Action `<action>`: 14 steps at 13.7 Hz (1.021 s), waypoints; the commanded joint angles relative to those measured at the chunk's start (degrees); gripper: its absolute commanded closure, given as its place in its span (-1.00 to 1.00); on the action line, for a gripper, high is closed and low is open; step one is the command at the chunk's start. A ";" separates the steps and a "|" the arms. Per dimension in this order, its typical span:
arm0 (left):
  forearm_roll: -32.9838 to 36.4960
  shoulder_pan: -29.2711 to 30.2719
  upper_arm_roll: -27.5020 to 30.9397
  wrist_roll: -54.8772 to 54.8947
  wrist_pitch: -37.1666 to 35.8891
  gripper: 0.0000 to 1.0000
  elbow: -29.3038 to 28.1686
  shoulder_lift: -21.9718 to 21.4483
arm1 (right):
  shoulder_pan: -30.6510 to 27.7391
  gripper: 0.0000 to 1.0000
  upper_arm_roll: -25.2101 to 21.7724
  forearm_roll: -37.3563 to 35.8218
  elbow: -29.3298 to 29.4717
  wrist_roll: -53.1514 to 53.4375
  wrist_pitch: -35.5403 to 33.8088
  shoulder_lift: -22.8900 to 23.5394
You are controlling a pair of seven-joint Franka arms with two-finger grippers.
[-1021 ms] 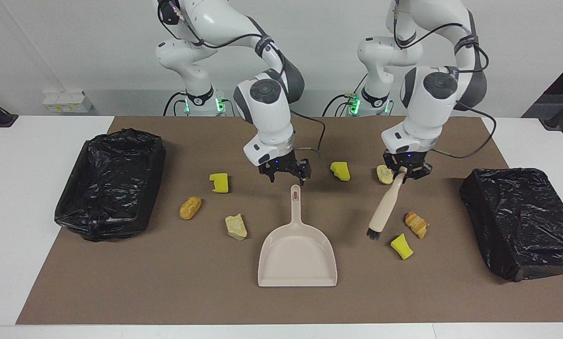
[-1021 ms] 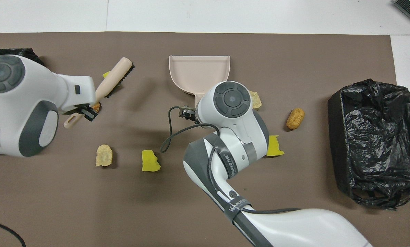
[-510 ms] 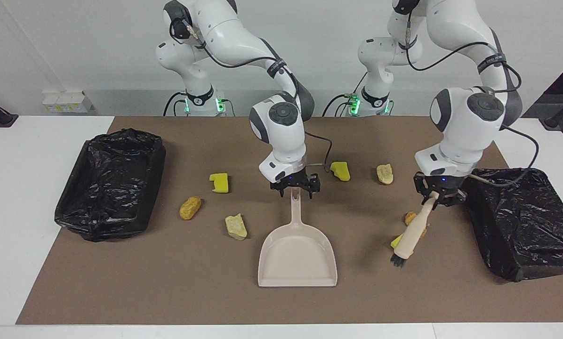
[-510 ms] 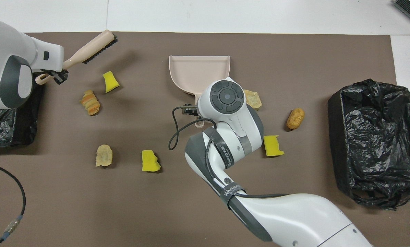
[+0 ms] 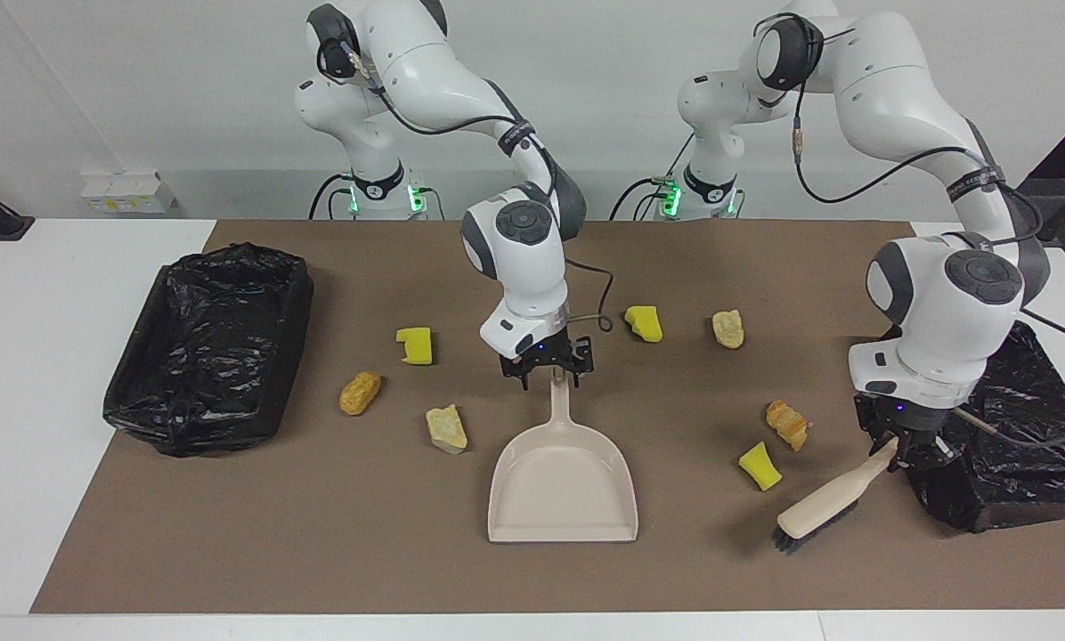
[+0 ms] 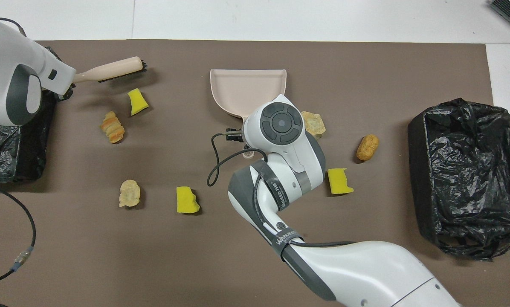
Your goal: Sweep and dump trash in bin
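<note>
Nearest the robots lie a yellow sponge chunk (image 5: pixel 643 322) and a pale bread lump (image 5: pixel 727 328), with a second yellow chunk (image 5: pixel 415 345) toward the right arm's end; none has been swept yet. At mid-table the right gripper (image 5: pixel 546 367) is coming down to the tip of the dustpan's handle, its fingers open above it; judging by the task, this arm will steady the dustpan (image 5: pixel 562 483), whose wide mouth faces away from the robots. An orange-brown lump (image 5: pixel 360 393) and a tan lump (image 5: pixel 446 428) sit beside the pan on the right arm's side; a striped bread piece (image 5: pixel 787 424) and a third yellow chunk (image 5: pixel 760 466) sit on the left arm's side. The left gripper (image 5: pixel 903 442) is clamped on the handle of the brush (image 5: pixel 825 506), which slants down to the mat, apparently ready to push them panward. Black-lined bins sit at both ends, one (image 5: pixel 207 344) open, the other (image 5: pixel 1013 427) beside the left gripper.
</note>
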 commanded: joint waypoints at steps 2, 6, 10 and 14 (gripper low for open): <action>1.68 -0.15 -0.29 8.13 0.14 1.00 -4.62 -2.58 | -0.50 0.10 0.29 -2.51 0.43 -1.83 1.26 1.90; 1.60 -0.34 -0.29 8.93 -0.12 1.00 -19.38 -12.85 | -1.11 0.11 0.29 -2.34 2.01 -1.83 -0.51 1.63; 1.59 -0.34 -0.29 8.93 -0.12 1.00 -34.76 -24.89 | -1.12 0.11 0.29 -2.16 1.92 -1.83 -0.51 1.72; 1.42 -0.60 -0.64 7.71 -3.72 1.00 -38.93 -33.27 | -1.29 0.11 0.29 -1.64 2.10 -1.83 -0.60 1.55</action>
